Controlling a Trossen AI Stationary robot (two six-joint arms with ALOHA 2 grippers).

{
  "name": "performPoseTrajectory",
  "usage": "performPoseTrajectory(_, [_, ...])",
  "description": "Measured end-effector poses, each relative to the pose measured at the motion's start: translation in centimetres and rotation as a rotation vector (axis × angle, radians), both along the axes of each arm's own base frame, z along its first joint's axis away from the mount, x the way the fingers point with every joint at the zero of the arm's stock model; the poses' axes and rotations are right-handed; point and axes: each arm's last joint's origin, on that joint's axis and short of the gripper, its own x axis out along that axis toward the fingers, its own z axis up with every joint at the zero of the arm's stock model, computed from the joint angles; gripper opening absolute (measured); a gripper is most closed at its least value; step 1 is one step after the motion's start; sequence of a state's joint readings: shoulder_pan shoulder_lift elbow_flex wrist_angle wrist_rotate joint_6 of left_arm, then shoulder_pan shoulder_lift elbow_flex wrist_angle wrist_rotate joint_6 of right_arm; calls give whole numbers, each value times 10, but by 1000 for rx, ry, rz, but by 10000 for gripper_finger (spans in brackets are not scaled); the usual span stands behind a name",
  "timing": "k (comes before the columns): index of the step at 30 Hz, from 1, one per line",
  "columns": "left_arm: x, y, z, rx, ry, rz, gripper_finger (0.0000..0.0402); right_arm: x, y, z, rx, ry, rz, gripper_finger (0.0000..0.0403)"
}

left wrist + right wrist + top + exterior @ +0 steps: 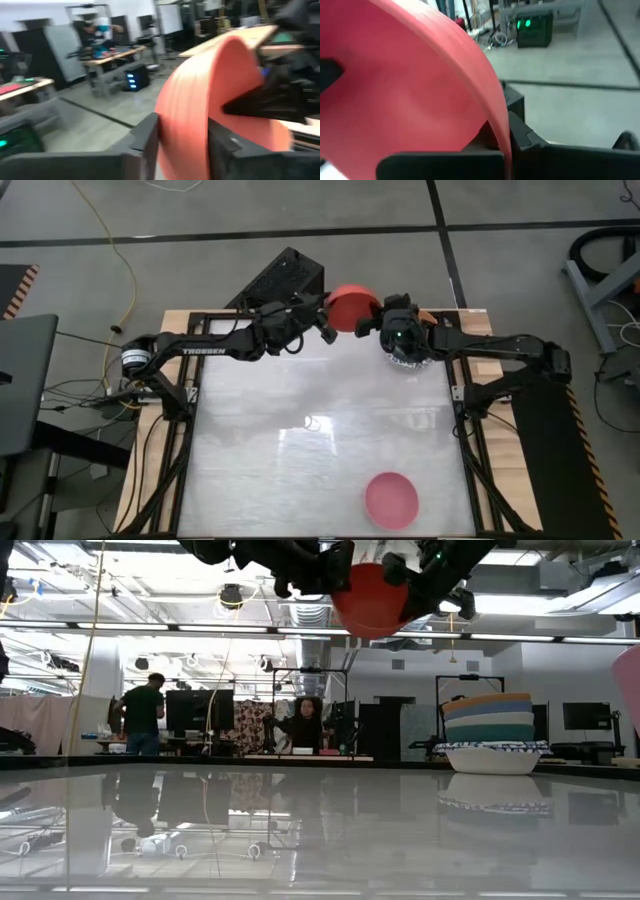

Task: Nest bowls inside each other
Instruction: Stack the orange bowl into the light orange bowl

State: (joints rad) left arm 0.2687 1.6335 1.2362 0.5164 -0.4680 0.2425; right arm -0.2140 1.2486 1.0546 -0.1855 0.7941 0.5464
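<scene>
A red bowl [352, 307] hangs high over the table's far edge between my two grippers. My left gripper [328, 328] reaches it from the left, its fingers standing on either side of the bowl's wall [182, 115]. My right gripper [383, 323] comes from the right and is shut on the bowl. Below the right gripper a stack of bowls [490, 730] rests on the table: a white blue-patterned one at the bottom, with teal, blue, cream and orange nested above. A pink bowl [390, 499] sits alone near the front edge. My left gripper has one finger [145, 137] on each side of the red bowl's wall, coming roughly level from the table's left; whether the fingers touch the bowl I cannot tell. My right gripper pinches the bowl's rim [495, 112] on its right side, one finger inside the bowl and one outside. It comes from the table's right, slanting slightly down. The bowl hangs clear of the table, its round bottom [370, 615] facing sideways.
A black box [285, 280] stands just beyond the table's far edge. The glossy tabletop [320, 430] lies bare between the stack and the pink bowl. People and desks show in the room behind the table.
</scene>
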Motion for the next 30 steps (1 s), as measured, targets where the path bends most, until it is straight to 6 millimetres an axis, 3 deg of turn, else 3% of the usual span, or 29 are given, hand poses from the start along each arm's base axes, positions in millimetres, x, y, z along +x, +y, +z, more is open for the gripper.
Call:
performPoseTrajectory(6, [2, -1, -7, -26, 70, -62, 198, -5, -4, -7, 131, -42, 20, 2])
performPoseTrajectory(11, [-2, -2, -5, -32, 86, -65, 245, -9, -14, -9, 247, -106, 45, 1])
performPoseTrajectory(22, [-8, 1, -12, -60, 210, 49, 254, -39, -40, -12, 430, -139, -43, 1])
performPoseTrajectory(30, [-13, -1, -14, -138, 222, 45, 254, -105, -43, 28, 525, -66, -213, 1])
